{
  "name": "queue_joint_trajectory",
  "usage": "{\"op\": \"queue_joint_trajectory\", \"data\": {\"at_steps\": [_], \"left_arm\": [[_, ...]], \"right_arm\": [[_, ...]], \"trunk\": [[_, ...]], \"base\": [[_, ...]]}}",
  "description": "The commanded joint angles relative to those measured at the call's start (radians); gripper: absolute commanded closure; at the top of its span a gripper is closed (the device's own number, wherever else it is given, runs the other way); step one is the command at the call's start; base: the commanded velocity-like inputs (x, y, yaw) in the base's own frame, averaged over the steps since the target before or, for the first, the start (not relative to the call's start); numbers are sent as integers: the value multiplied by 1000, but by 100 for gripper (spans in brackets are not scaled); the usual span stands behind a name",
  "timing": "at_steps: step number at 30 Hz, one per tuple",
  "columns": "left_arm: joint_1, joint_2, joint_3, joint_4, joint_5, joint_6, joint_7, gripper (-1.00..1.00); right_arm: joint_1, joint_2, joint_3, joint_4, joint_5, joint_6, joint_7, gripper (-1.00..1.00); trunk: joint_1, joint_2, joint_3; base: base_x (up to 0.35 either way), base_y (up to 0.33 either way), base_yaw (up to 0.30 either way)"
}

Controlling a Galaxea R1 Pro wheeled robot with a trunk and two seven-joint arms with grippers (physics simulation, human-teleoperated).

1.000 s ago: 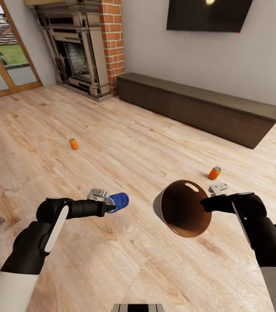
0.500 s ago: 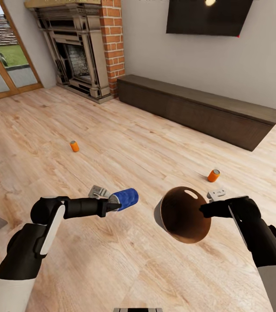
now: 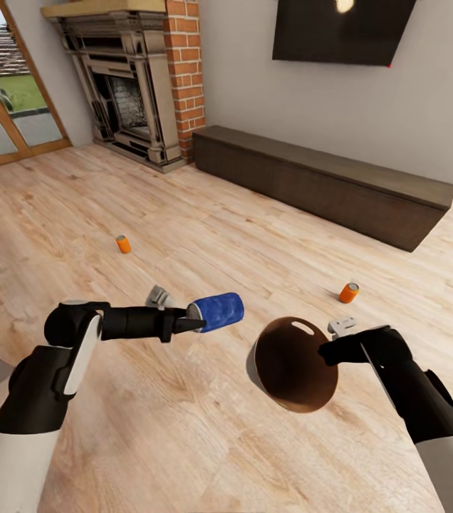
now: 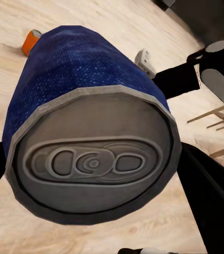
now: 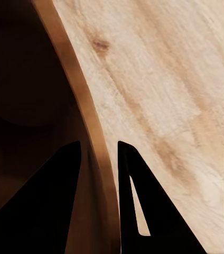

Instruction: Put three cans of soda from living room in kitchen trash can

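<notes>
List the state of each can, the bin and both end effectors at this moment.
Blue can: held on its side in the left end effector, off the floor.
Bin: tilted, held by its rim in the right end effector; no can visible inside.
Near orange can: on the floor, upright.
Far orange can: upright on the floor.

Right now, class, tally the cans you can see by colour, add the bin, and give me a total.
Orange cans on the floor: 2, one to the left and one to the right.
Blue cans: 1, held in the left hand.
Trash cans: 1, its rim pinched by the right hand.
Total: 4.
</notes>
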Motion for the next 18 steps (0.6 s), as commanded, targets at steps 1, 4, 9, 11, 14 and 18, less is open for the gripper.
{"op": "queue_joint_trajectory", "data": {"at_steps": [1,4,9,11,14,18], "left_arm": [[-8,-2,0,0,-3,0,-29,100],[-22,-4,1,0,-3,0,-79,100],[-33,-5,-4,2,9,0,-123,100],[-34,-5,-8,3,21,0,-126,100],[-35,-6,-12,6,31,0,-128,100],[-35,-10,-13,17,30,0,-122,100]], "right_arm": [[0,0,4,4,-23,5,7,100],[0,0,20,9,-23,5,7,100],[-1,1,36,11,-23,5,7,100],[-1,12,38,12,-23,5,7,100],[-2,36,39,11,-11,5,7,100],[-2,75,39,11,50,5,7,100]], "trunk": [[-4,7,3],[-15,28,13],[-35,63,28],[-42,77,35],[-54,98,44],[-69,126,57]], "base": [[0,0,0],[0,0,0],[0,0,0],[0,0,0],[0,0,0],[0,0,0]]}}
